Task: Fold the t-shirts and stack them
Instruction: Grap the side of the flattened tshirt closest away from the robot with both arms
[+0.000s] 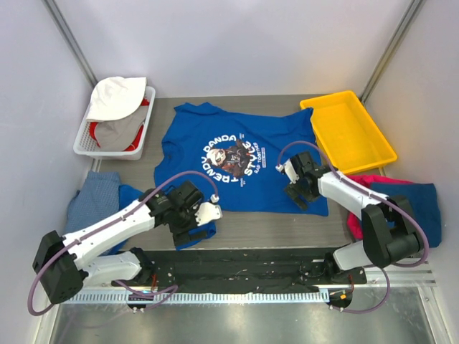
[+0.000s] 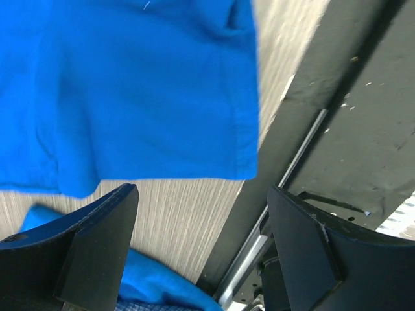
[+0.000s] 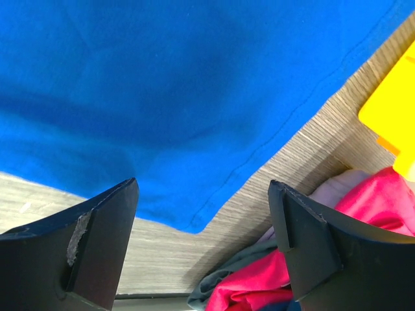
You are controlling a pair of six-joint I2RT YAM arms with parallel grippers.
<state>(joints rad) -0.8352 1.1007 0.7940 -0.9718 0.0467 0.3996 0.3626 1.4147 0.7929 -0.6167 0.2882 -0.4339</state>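
As the printed t-shirt (image 1: 237,161) lies flat, the left gripper (image 1: 195,223) at seven o'clock and the right gripper (image 1: 297,192) at four hover, jaws spread.

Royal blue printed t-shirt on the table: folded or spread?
Spread. The royal blue printed t-shirt lies flat, print up, both sleeves out and the whole round print showing; no fold made yet.

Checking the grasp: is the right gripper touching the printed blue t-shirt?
Cannot tell: right wrist view shows the open right gripper framing the t-shirt corner, height unclear.
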